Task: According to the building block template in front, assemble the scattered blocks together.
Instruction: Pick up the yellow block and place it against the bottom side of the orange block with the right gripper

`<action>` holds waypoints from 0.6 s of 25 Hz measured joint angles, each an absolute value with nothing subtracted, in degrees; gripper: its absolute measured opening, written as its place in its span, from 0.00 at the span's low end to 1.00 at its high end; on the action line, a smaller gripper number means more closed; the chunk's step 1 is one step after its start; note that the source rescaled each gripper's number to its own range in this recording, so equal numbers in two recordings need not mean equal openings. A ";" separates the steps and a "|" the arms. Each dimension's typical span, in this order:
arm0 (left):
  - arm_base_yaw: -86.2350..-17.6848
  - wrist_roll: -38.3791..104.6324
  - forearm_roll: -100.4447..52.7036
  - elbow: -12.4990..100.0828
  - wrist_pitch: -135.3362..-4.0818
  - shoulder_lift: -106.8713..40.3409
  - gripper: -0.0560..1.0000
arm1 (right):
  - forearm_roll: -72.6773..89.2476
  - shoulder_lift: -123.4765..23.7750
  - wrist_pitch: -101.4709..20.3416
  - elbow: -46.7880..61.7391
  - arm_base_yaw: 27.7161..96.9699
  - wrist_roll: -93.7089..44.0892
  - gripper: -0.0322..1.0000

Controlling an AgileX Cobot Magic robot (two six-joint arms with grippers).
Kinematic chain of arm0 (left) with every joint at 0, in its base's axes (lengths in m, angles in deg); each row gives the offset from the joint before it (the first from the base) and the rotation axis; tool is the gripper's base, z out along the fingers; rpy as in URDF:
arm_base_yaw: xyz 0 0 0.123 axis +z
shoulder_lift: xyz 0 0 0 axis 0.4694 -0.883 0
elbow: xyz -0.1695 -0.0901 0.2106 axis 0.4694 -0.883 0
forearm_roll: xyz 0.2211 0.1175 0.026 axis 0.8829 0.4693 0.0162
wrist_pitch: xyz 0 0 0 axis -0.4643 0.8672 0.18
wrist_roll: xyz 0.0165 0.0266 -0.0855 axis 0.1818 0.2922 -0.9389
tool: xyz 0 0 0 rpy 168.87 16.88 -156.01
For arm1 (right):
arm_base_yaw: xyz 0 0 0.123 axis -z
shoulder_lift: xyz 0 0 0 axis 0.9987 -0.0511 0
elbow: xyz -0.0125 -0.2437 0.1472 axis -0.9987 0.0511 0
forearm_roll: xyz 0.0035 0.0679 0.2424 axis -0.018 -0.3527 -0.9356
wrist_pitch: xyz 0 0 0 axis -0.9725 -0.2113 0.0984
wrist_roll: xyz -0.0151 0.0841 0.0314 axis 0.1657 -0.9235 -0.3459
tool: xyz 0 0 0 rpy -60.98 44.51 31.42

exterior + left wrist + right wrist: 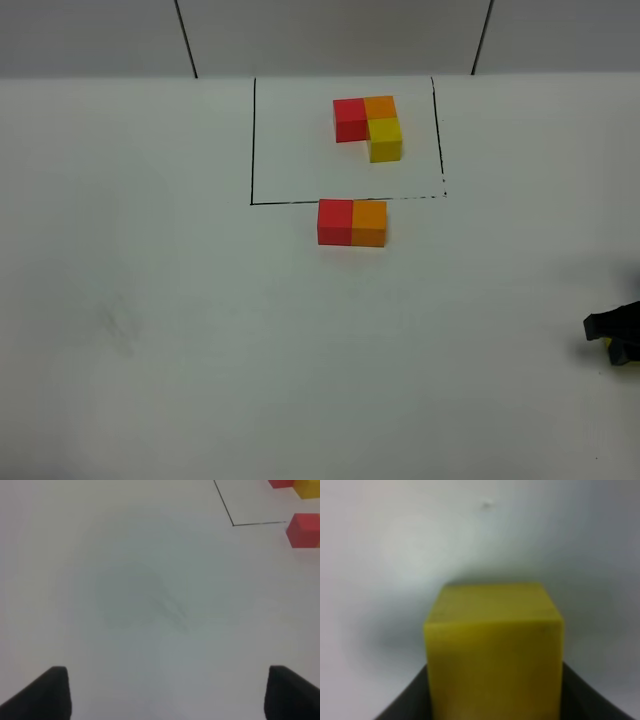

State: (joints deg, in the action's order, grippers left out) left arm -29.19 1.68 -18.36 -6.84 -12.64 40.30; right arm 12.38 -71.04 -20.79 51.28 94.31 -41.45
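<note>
The building block template, a red, orange and yellow L, sits inside the black drawn frame at the back. Of the scattered blocks, the red cube and the orange cube stand side by side, touching, just in front of the frame's near line. My right gripper is at the far right edge of the table, shut on the yellow cube, which fills the right wrist view. My left gripper is open and empty over bare table; it is out of the high view. The red cube also shows in the left wrist view.
The white table ends at a back wall with two dark vertical lines. A corner of the frame and part of the template show in the left wrist view.
</note>
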 joint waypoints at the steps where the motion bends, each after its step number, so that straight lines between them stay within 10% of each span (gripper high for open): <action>1: -29.19 1.68 -18.36 -6.84 -12.64 40.30 0.70 | 12.27 -71.04 -20.22 50.66 93.55 -41.98 0.04; 15: -29.19 1.77 -18.36 -6.84 -12.64 40.30 0.70 | 25.57 -71.81 -3.69 30.58 59.82 -94.96 0.04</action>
State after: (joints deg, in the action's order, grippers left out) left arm -29.19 1.77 -18.36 -6.84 -12.64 40.30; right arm 25.57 -71.81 -3.69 30.58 59.82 -94.96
